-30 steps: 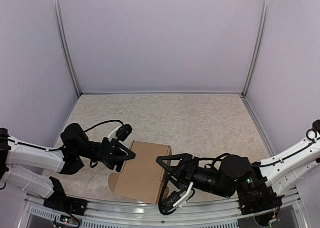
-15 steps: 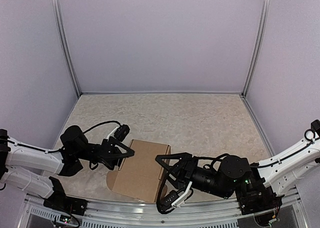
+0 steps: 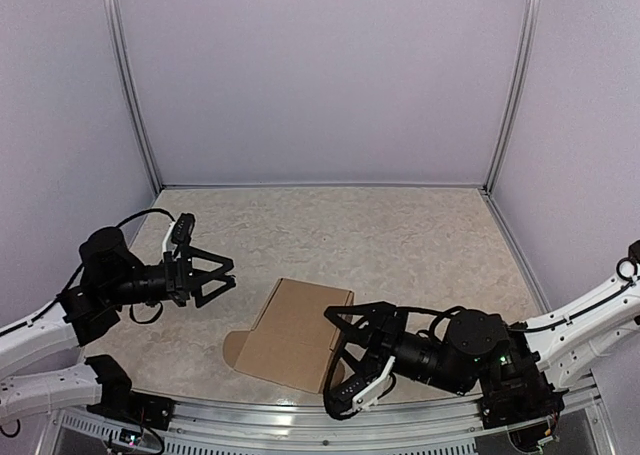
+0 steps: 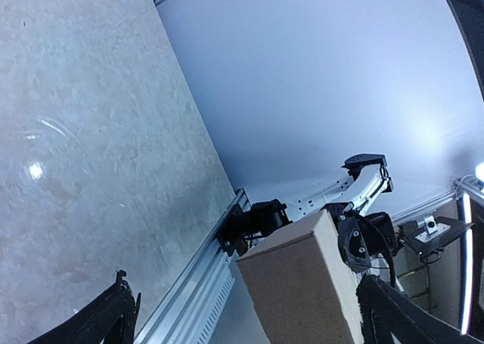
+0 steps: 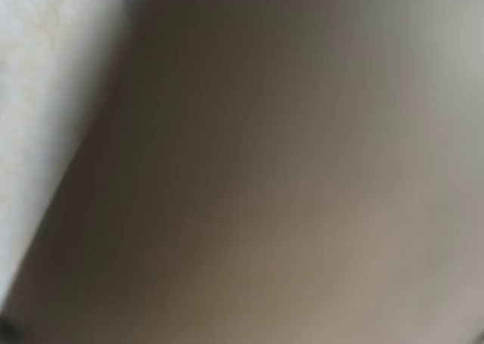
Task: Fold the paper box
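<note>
The paper box (image 3: 292,333) is a brown, folded squarish carton near the front of the table, with a rounded flap (image 3: 234,349) sticking out at its left. My left gripper (image 3: 228,275) is open and empty, raised to the left of the box and apart from it. In the left wrist view the box (image 4: 302,291) shows ahead between the spread fingertips (image 4: 121,314). My right gripper (image 3: 340,360) is against the box's right side with its fingers about half open. Blurred cardboard (image 5: 265,178) fills the right wrist view, and the fingers are hidden there.
The table is a beige speckled surface (image 3: 400,235) enclosed by pale walls at the back and sides. A metal rail (image 3: 300,430) runs along the near edge, just in front of the box. The right arm (image 3: 470,350) lies low along the front right.
My left gripper has let go of the box's left edge and drawn back up and to the left. The box has shifted slightly right. My right gripper stays against it.
</note>
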### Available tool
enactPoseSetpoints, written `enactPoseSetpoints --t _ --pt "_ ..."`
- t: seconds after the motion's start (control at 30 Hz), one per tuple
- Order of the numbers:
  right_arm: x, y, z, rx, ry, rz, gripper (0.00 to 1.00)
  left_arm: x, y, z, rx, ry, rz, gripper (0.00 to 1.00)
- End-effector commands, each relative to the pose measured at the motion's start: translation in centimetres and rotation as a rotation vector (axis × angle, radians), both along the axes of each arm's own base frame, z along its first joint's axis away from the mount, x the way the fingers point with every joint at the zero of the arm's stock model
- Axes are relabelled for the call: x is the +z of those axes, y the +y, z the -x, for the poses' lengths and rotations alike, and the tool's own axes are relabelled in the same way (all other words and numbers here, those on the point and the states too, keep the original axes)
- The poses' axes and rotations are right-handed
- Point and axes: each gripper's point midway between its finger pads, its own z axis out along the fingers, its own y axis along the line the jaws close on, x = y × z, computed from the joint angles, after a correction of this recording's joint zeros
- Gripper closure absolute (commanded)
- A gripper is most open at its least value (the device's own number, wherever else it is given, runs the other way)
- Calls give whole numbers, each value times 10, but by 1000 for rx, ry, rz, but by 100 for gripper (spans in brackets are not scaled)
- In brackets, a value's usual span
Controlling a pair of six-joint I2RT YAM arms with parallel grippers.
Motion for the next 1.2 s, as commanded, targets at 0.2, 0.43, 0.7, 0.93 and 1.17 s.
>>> enactPoseSetpoints --t 0.2,0.43,0.7,0.93,1.17 --pt "-20 -6 -31 -68 469 -48 85 11 44 -13 212 -212 -154 1" --pt "-32 -4 -57 -49 956 -129 86 17 51 -9 195 -300 -301 1" --pt "-52 -1 -73 -3 1363 -105 86 34 44 3 156 -451 -486 5" --pt "-63 3 -62 75 1548 -34 87 28 26 9 73 -509 -561 13" --pt "-65 4 -56 99 1621 -16 87 18 8 10 9 -509 -610 24"
